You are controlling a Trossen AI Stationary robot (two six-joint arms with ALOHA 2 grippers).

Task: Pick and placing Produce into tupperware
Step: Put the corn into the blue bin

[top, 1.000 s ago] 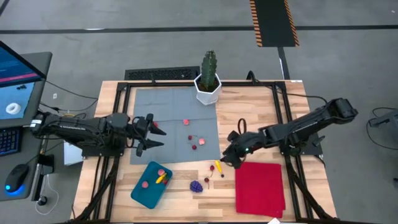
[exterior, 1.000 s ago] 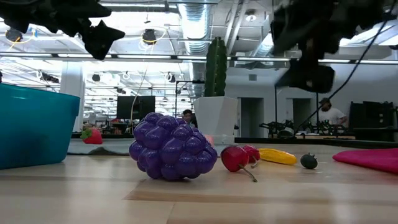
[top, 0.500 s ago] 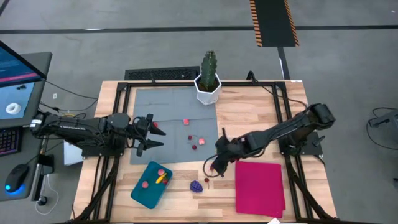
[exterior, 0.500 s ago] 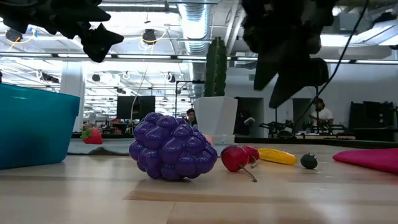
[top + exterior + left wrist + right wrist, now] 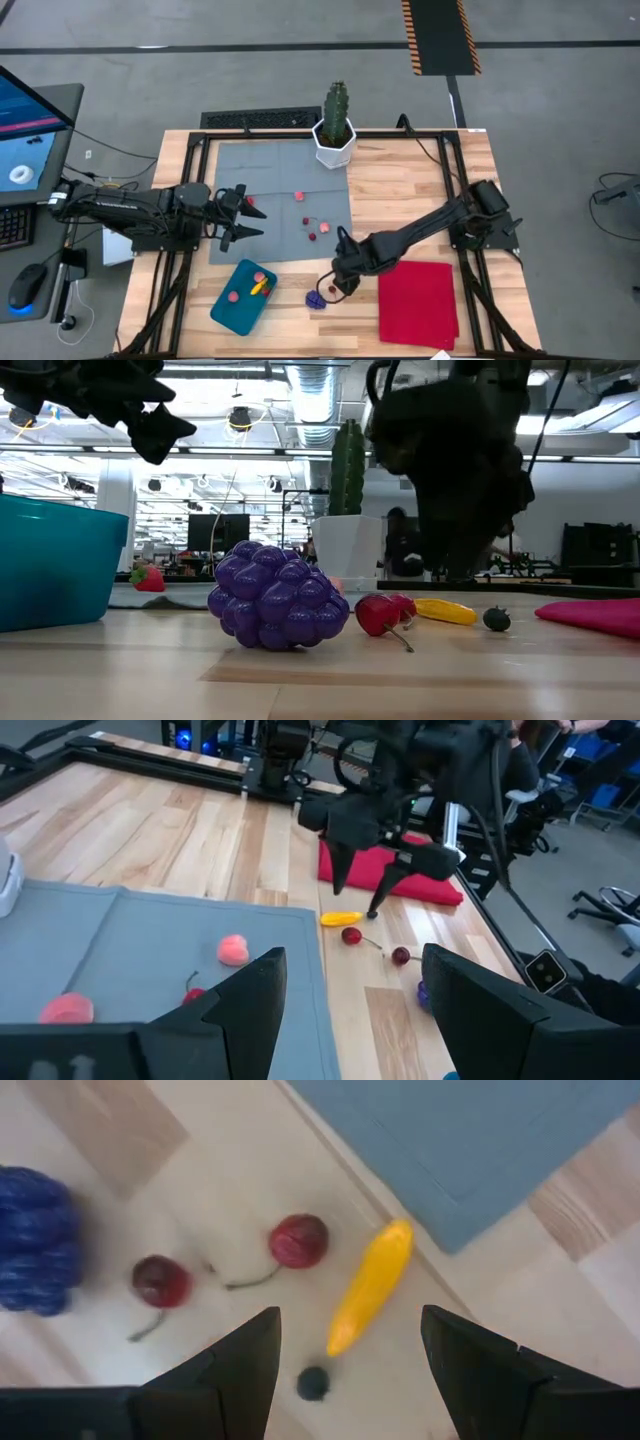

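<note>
The teal tupperware [image 5: 243, 296] sits near the table's near edge with some produce inside it. Loose on the wood lie a purple grape bunch [image 5: 315, 299], two cherries [image 5: 298, 1240] [image 5: 160, 1280], a yellow piece [image 5: 370, 1285] and a small dark berry [image 5: 313, 1382]. More small pieces [image 5: 299, 196] rest on the grey mat. My right gripper [image 5: 337, 280] is open and hovers above the yellow piece and cherries, touching nothing. My left gripper [image 5: 243, 213] waits open over the mat's left part.
A cactus in a white pot [image 5: 335, 128] stands at the mat's far edge. The grey mat [image 5: 270, 170] covers the table's middle. A flat red cloth [image 5: 418, 300] lies just right of the right gripper. Bare wood [image 5: 400, 175] stretches beyond it.
My right gripper has travelled toward the table's left and near edge, from beside the red cloth's far corner to over the yellow piece and cherries near the grape bunch, its arm stretching out. The produce has not moved.
</note>
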